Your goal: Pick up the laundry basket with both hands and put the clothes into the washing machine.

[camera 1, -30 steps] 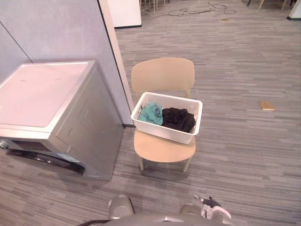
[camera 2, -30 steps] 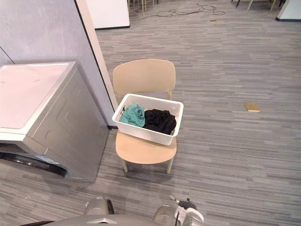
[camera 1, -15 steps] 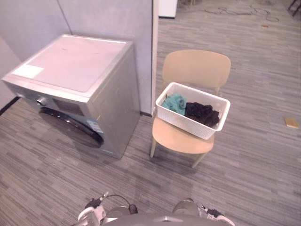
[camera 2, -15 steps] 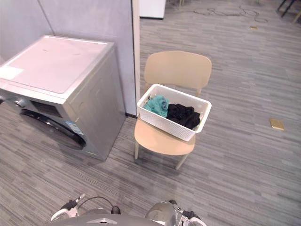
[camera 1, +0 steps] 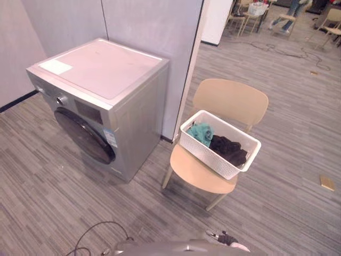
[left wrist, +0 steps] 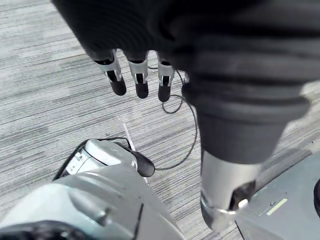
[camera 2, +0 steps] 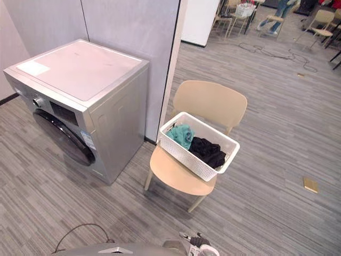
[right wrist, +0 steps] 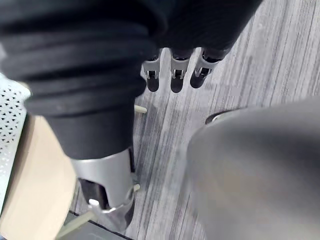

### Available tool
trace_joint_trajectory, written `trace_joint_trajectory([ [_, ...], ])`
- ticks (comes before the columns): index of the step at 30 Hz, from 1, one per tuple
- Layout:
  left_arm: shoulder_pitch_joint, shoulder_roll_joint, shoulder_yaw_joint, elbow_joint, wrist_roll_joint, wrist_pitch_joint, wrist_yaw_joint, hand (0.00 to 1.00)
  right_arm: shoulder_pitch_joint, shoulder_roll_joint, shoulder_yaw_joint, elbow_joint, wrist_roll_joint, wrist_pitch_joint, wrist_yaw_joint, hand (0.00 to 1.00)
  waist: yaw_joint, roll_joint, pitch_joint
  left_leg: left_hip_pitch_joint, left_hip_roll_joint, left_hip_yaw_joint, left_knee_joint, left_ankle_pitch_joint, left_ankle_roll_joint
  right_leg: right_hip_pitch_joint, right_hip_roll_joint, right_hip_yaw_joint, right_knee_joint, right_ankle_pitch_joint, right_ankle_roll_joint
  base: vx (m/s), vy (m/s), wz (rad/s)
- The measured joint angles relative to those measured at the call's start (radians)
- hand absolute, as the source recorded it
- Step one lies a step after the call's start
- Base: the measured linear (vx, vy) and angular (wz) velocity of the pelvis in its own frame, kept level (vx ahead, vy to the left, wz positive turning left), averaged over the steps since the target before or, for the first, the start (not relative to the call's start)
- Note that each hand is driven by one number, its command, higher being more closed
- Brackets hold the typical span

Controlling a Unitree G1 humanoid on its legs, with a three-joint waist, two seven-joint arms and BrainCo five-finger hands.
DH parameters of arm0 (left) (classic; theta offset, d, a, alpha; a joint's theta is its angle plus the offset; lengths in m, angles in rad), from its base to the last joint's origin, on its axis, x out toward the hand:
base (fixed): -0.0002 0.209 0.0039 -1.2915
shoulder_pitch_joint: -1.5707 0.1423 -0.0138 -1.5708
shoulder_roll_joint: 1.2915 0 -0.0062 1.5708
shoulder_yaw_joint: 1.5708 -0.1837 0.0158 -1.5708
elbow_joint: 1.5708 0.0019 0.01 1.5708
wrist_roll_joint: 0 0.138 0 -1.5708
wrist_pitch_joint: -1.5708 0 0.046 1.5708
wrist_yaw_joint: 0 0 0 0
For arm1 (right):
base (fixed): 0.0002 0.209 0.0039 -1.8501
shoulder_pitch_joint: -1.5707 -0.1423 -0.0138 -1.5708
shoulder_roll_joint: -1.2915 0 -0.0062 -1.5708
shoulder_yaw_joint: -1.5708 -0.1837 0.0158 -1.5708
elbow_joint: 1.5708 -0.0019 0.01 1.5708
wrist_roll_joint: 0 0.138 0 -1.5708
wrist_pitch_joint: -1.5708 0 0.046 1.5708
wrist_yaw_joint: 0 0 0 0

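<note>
- Grey striped carpet [camera 1: 48, 181] covers the floor of a wide room, and a pale partition wall [camera 1: 149, 32] is seen at the back.
- At the left, the washing machine [camera 1: 104, 80] is set against that wall; its round door [camera 1: 85, 136] appears shut, so it will probably have to be opened before any clothes go in.
- Just right of the machine, a tan chair [camera 1: 230, 101] is placed by the partition's edge, likely so that the load is kept at a height that can be reached.
- The white laundry basket [camera 1: 205, 156] is rested on the chair's seat at a slant, one corner turned toward the machine; it is not yet lifted.
- Inside it, a teal garment [camera 1: 201, 132] is bunched at the end nearer the machine and a black garment [camera 1: 229, 149] beside it.
- Further right, a small tan object [camera 1: 326, 183] is left on the carpet, well apart from the chair.
- The left hand [left wrist: 141, 80] is hung over the carpet with fingers straight and loose, and nothing is held.
- The right hand [right wrist: 172, 75] is likewise relaxed and empty, with the basket's perforated wall seen beside it, apart from the fingers.
- Both handles are judged yet to be approached.
</note>
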Motion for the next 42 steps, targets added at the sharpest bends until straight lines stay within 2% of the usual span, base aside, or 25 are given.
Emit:
trace_joint_trajectory([
  [2, -0.01, -0.001, -0.043, -0.001, -0.021, -0.009, 0.004, 0.0, -0.013, -0.003, 0.001, 0.006, -0.001, 0.001, 0.0, 0.0, -0.006, 0.015, 0.008, 0.0, 0.003, -0.021, -0.01, 0.024, 0.013, 0.017, 0.003, -0.022, -0.009, 0.003, -0.002, -0.08, -0.038, 0.34],
  [7, -0.024, -0.006, -0.063, -0.059, -0.069, -0.042, 0.01, 0.0, -0.048, -0.017, -0.005, 0.038, -0.001, -0.012, -0.002, 0.0, -0.01, 0.027, 0.06, -0.216, 0.009, -0.083, 0.368, -0.094, -0.062, 0.05, -0.014, -0.135, 0.001, -0.001, -0.01, -0.11, 0.022, 0.69],
  [8, -0.017, -0.017, -0.045, -0.063, -0.077, -0.04, 0.01, 0.0, -0.05, -0.019, -0.013, 0.036, -0.002, -0.01, -0.003, 0.0, -0.002, 0.037, 0.071, -0.242, 0.036, -0.07, 0.411, -0.148, -0.011, 0.052, -0.013, -0.163, 0.011, 0.0, -0.01, -0.14, 0.113, 0.42],
  [10, 0.002, -0.029, 0.013, -0.062, -0.096, -0.037, 0.011, 0.0, -0.05, -0.002, -0.033, 0.034, 0.002, -0.005, -0.005, 0.0, 0.011, 0.032, 0.086, -0.259, 0.059, -0.015, 0.432, -0.174, -0.017, 0.052, -0.023, -0.161, 0.017, 0.003, -0.009, -0.11, 0.13, 0.17],
  [11, 0.013, -0.024, 0.049, -0.062, -0.098, -0.037, 0.017, 0.0, -0.049, 0.02, -0.054, 0.027, 0.012, 0.003, -0.011, 0.0, 0.008, -0.014, 0.083, -0.268, 0.091, 0.098, 0.432, -0.183, -0.018, 0.041, -0.053, -0.166, 0.014, 0.012, 0.002, -0.05, 0.117, 0.23],
  [13, 0.013, -0.019, 0.068, -0.064, -0.098, -0.033, 0.022, 0.0, -0.037, 0.023, -0.075, 0.033, 0.022, 0.006, -0.015, 0.0, 0.005, -0.03, 0.083, -0.352, 0.16, 0.134, 0.624, -0.206, 0.052, 0.009, -0.089, -0.178, 0.024, 0.02, 0.012, -0.06, 0.171, 0.24],
  [16, 0.024, -0.025, 0.082, -0.05, -0.108, -0.025, 0.043, 0.0, -0.032, 0.002, -0.121, 0.035, 0.02, 0.006, -0.019, 0.0, -0.008, -0.002, 0.083, -0.388, 0.291, 0.088, 0.703, -0.23, 0.015, 0.007, -0.13, -0.19, 0.022, 0.019, 0.041, 0.01, 0.417, 0.36],
  [17, 0.024, -0.027, 0.082, -0.039, -0.14, -0.025, 0.055, 0.0, -0.012, -0.01, -0.147, 0.046, 0.02, 0.007, -0.026, 0.0, -0.016, 0.029, 0.068, -0.369, 0.318, 0.071, 0.631, -0.23, -0.004, 0.021, -0.154, -0.192, 0.024, 0.004, 0.096, 0.11, 0.55, 0.64],
  [18, 0.021, -0.019, 0.081, -0.033, -0.161, -0.027, 0.061, 0.0, -0.008, -0.009, -0.161, 0.066, 0.022, 0.006, -0.032, 0.0, -0.021, 0.024, 0.077, -0.365, 0.3, 0.094, 0.635, -0.239, -0.129, 0.036, -0.186, -0.188, 0.023, -0.004, 0.13, 0.18, 0.529, 0.94],
  [19, 0.019, -0.002, 0.064, -0.031, -0.189, -0.036, 0.062, 0.0, -0.007, 0.021, -0.201, 0.106, 0.049, 0.009, -0.045, 0.0, -0.028, -0.032, 0.067, -0.362, 0.214, 0.128, 0.626, -0.258, -0.115, 0.06, -0.242, -0.154, -0.007, -0.004, 0.137, 0.26, 0.405, 1.0],
  [21, 0.0, 0.01, 0.024, -0.031, -0.195, -0.047, 0.061, 0.0, -0.012, 0.016, -0.209, 0.135, 0.054, 0.011, -0.045, 0.0, -0.025, -0.03, 0.057, -0.392, 0.159, 0.13, 0.643, -0.281, -0.096, 0.072, -0.251, -0.158, -0.03, 0.101, 0.104, 0.28, 0.338, 0.68],
  [23, -0.006, 0.017, -0.052, -0.029, -0.185, -0.047, 0.058, 0.0, -0.035, -0.006, -0.204, 0.144, 0.053, 0.007, -0.047, 0.0, -0.017, 0.014, 0.066, -0.391, 0.109, 0.108, 0.675, -0.297, -0.05, 0.059, -0.275, -0.122, -0.005, 0.265, 0.077, 0.22, 0.5, 0.15],
  [24, -0.006, 0.021, -0.074, -0.029, -0.18, -0.047, 0.057, 0.0, -0.036, -0.009, -0.197, 0.138, 0.054, 0.006, -0.047, 0.0, -0.017, 0.019, 0.063, -0.384, 0.092, 0.108, 0.669, -0.295, -0.036, 0.048, -0.288, -0.118, 0.017, 0.303, 0.06, 0.21, 0.518, 0.18],
  [25, -0.005, 0.027, -0.12, -0.028, -0.164, -0.047, 0.052, 0.0, -0.044, -0.017, -0.169, 0.11, 0.054, 0.006, -0.047, 0.0, -0.019, 0.026, 0.064, -0.357, 0.06, 0.114, 0.636, -0.29, -0.006, 0.007, -0.31, -0.098, 0.077, 0.378, -0.034, 0.25, 0.431, 0.19],
  [26, -0.009, 0.038, -0.163, -0.028, -0.152, -0.049, 0.049, 0.0, -0.045, -0.024, -0.142, 0.091, 0.053, 0.004, -0.047, 0.0, -0.029, 0.031, 0.067, -0.32, 0.043, 0.132, 0.583, -0.271, 0.025, -0.057, -0.323, -0.081, 0.2, 0.391, -0.124, 0.18, 0.256, 0.21],
  [27, -0.011, 0.047, -0.174, -0.026, -0.145, -0.05, 0.048, 0.0, -0.049, -0.024, -0.127, 0.078, 0.051, 0.004, -0.047, 0.0, -0.035, 0.031, 0.068, -0.301, 0.035, 0.136, 0.556, -0.259, 0.039, -0.092, -0.312, -0.071, 0.286, 0.345, -0.132, 0.16, 0.199, 0.13],
  [28, -0.012, 0.057, -0.186, -0.023, -0.144, -0.05, 0.049, 0.0, -0.056, -0.027, -0.097, 0.069, 0.049, 0.001, -0.048, 0.0, -0.042, 0.034, 0.07, -0.266, 0.027, 0.138, 0.513, -0.244, 0.054, -0.133, -0.275, -0.054, 0.398, 0.253, -0.103, 0.13, 0.163, 0.0],
  [30, -0.017, 0.057, -0.204, -0.02, -0.125, -0.047, 0.052, 0.0, -0.065, -0.022, -0.019, 0.021, 0.048, -0.013, -0.049, 0.0, -0.046, 0.048, 0.085, -0.156, 0.02, 0.16, 0.408, -0.224, 0.064, -0.207, -0.107, -0.049, 0.575, 0.067, -0.083, 0.18, 0.16, -0.2],
  [32, -0.019, 0.044, -0.203, -0.017, -0.113, -0.041, 0.051, 0.0, -0.065, 0.002, 0.021, -0.033, 0.064, -0.025, -0.047, 0.0, -0.048, 0.051, 0.091, -0.105, 0.019, 0.19, 0.358, -0.226, 0.069, -0.267, 0.013, -0.067, 0.608, -0.006, -0.066, 0.11, -0.006, -0.26],
  [36, -0.057, 0.026, -0.177, -0.007, -0.055, -0.036, 0.043, 0.0, -0.076, 0.011, 0.049, -0.088, 0.077, -0.035, -0.045, 0.0, -0.056, 0.057, 0.122, -0.021, 0.019, 0.249, 0.294, -0.228, 0.061, -0.298, 0.091, -0.174, 0.378, -0.045, -0.082, 0.17, -0.098, -0.1],
  [38, -0.058, 0.018, -0.138, -0.002, -0.027, -0.031, 0.04, 0.0, -0.054, 0.014, 0.058, -0.129, 0.087, -0.034, -0.046, 0.0, -0.061, 0.059, 0.124, -0.015, 0.023, 0.248, 0.287, -0.262, 0.01, -0.289, 0.111, -0.064, 0.154, 0.041, -0.104, 0.21, -0.179, 0.22],
  [39, -0.063, 0.012, -0.119, -0.002, -0.027, -0.028, 0.041, 0.0, -0.049, 0.015, 0.059, -0.136, 0.09, -0.036, -0.046, 0.0, -0.061, 0.05, 0.124, -0.004, 0.024, 0.238, 0.292, -0.279, -0.005, -0.28, 0.102, -0.075, 0.153, 0.079, -0.12, 0.3, -0.265, 0.32],
  [40, -0.076, -0.005, -0.095, -0.001, -0.027, -0.025, 0.042, 0.0, -0.035, 0.012, 0.06, -0.149, 0.095, -0.035, -0.046, 0.0, -0.061, 0.063, 0.13, 0.016, 0.036, 0.214, 0.295, -0.295, -0.024, -0.259, 0.113, -0.096, 0.157, 0.083, -0.152, 0.34, -0.266, 0.43],
  [41, -0.078, -0.03, -0.09, -0.009, -0.027, -0.017, 0.042, 0.0, -0.02, 0.0, 0.06, -0.171, 0.097, -0.036, -0.048, 0.0, -0.059, 0.1, 0.113, 0.023, 0.079, 0.216, 0.298, -0.294, -0.039, -0.24, 0.138, -0.138, 0.149, 0.045, -0.158, 0.35, -0.252, 0.44],
  [42, -0.076, -0.036, -0.091, -0.018, -0.027, -0.017, 0.042, 0.0, -0.02, -0.003, 0.06, -0.171, 0.097, -0.035, -0.049, 0.0, -0.059, 0.102, 0.113, 0.03, 0.096, 0.216, 0.312, -0.291, -0.043, -0.229, 0.148, -0.147, 0.148, 0.032, -0.165, 0.36, -0.232, 0.48],
])
